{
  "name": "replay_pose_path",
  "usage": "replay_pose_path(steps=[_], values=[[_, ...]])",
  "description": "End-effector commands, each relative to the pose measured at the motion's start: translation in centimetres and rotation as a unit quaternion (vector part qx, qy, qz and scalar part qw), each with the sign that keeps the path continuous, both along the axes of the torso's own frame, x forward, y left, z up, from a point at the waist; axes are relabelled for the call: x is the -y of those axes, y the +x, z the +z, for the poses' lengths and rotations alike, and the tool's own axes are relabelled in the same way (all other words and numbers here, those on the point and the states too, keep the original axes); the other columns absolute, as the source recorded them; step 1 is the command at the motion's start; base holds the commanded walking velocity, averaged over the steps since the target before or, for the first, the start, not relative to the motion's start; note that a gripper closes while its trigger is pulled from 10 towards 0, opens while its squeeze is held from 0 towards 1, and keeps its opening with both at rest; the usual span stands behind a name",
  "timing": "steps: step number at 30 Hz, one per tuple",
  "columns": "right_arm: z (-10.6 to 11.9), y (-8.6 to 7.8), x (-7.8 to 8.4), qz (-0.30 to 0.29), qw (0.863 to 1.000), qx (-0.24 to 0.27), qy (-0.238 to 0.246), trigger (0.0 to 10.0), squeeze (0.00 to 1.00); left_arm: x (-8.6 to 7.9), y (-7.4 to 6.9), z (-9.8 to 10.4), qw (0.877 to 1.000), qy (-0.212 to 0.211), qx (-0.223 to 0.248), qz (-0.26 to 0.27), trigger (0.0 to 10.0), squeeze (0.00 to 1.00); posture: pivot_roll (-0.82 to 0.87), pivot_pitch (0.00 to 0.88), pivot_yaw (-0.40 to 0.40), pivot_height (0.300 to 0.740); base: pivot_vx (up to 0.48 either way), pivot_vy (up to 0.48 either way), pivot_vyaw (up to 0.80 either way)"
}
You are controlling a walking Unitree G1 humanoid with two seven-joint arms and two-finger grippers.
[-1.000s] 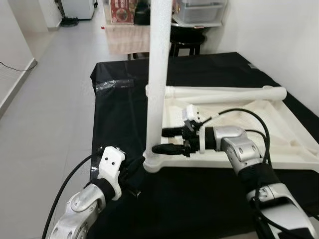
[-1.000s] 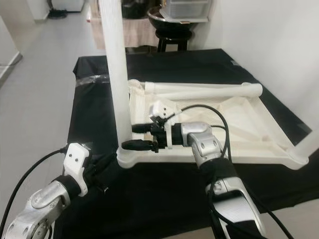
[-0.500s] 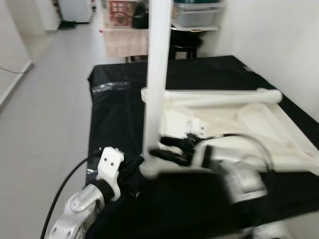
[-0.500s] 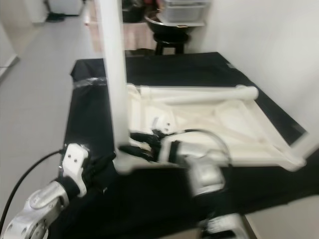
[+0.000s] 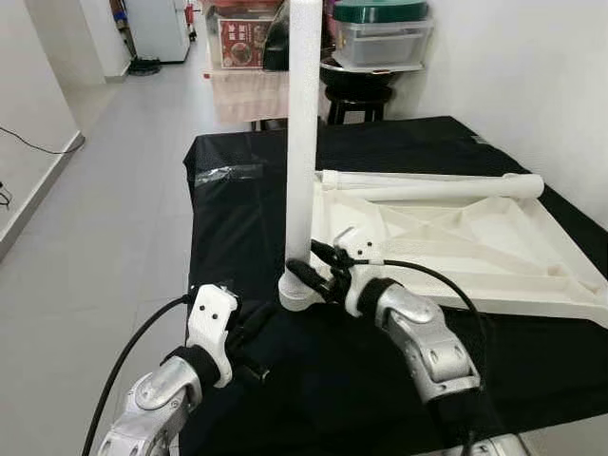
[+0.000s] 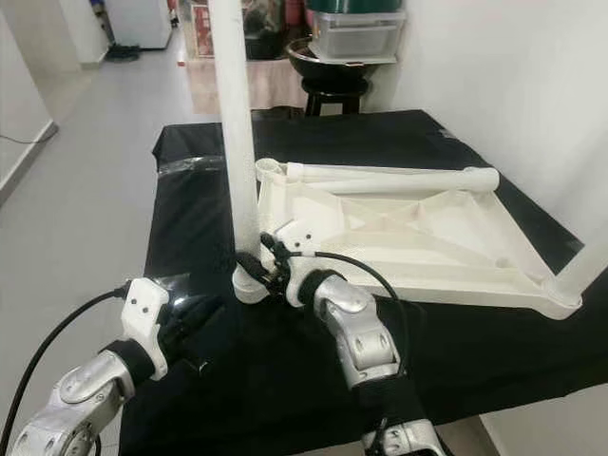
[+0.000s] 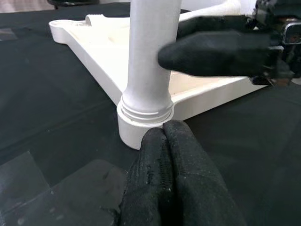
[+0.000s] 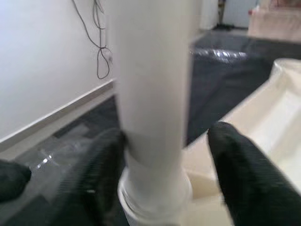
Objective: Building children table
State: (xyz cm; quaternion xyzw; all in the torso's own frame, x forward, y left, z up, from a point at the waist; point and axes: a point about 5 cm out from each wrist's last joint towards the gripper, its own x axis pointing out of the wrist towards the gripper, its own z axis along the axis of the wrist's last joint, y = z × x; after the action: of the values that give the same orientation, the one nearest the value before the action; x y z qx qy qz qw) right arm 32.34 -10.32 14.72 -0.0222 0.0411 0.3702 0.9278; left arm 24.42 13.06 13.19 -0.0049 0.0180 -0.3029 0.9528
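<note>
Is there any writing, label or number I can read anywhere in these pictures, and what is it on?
No text here can be read.
Red printed box on the shelf at the back: it carries print, but too small and blurred to read.
White table top, upright leg, black cloth, left gripper and right gripper: no markings can be made out.

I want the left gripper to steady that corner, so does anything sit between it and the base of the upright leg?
Nothing visible does. The left gripper, fingers shut, hovers over the black cloth right at the corner socket of the upright leg. The right gripper straddles the leg from the other side.
</note>
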Motion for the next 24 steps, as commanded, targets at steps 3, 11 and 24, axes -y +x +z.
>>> replay_pose_path(steps=[3, 11, 24], values=[[1.4, -0.1, -0.5, 0.070, 0.997, -0.003, 0.036, 10.0, 1.00, 0.1, 0.0, -0.1, 1.000, 0.000, -0.006, -0.002, 10.0, 0.00, -0.02, 0.072, -0.031, 0.740, 0.000, 0.000, 0.00], [3.5, 0.1, 0.1, 0.275, 0.960, 0.031, -0.042, 10.0, 0.00, 0.1, 0.0, -0.2, 1.000, -0.002, -0.007, -0.004, 10.0, 0.00, -0.02, 0.061, -0.024, 0.740, 0.000, 0.000, 0.00], [4.4, 2.3, 1.3, 0.327, 0.944, -0.020, -0.035, 2.5, 0.00, 0.3, -0.1, -0.4, 1.000, -0.003, -0.011, -0.006, 10.0, 0.00, -0.01, 0.052, -0.029, 0.740, 0.000, 0.000, 0.00]])
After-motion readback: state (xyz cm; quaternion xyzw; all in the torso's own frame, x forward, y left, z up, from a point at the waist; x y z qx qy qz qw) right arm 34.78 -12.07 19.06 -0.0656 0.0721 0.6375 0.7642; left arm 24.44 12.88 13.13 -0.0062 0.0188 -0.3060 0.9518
